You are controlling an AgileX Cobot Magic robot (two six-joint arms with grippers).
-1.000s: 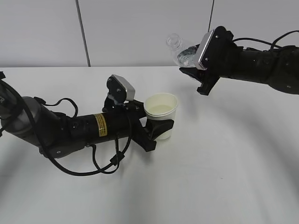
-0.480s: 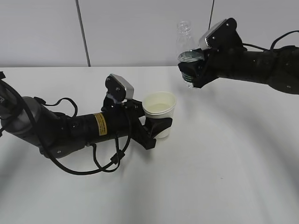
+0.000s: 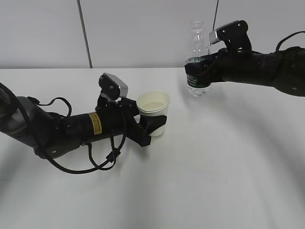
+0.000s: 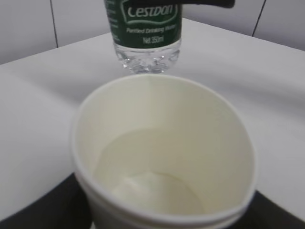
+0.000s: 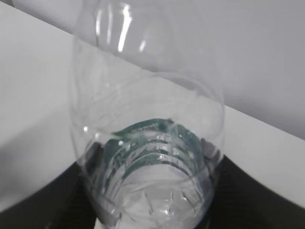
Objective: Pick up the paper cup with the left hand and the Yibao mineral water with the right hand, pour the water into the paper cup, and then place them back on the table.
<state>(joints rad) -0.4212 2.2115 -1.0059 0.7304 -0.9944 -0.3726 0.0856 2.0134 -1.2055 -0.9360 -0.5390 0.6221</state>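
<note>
In the exterior view we see the left hand (image 3: pixel 71 131), the black arm with the yellow sticker, stretched low over the plain white matte tabletop (image 3: pixel 214 181), its gripper (image 3: pixel 151 128) grasping the small cream-white paper cup (image 3: pixel 153 112) around its lower wall. The cup stands upright with a pale pool of water at its bottom. Compared with a second ago, this arm and the cup have shifted a little to the left and farther from the camera. The right hand (image 3: pixel 257 67), the black arm without a sticker, reaches in from the right, and its gripper (image 3: pixel 198 71) is clamped on the dark green label band of the small clear ribbed plastic bottle, the Yibao mineral water (image 3: pixel 197 57). Earlier the bottle lay tipped with its open mouth pointing left; now it stands upright, neck up, well apart from the cup and up and to the right of it. We cannot tell whether its base touches the tabletop.

In the left wrist view the cup fills the frame, a shallow layer of water inside, and beyond its rim hangs the bottle's base and green label.

In the right wrist view we look at the clear bottle close up, held between the dark gripper parts at the lower corners; the green band shows through its ribbed wall.
</note>
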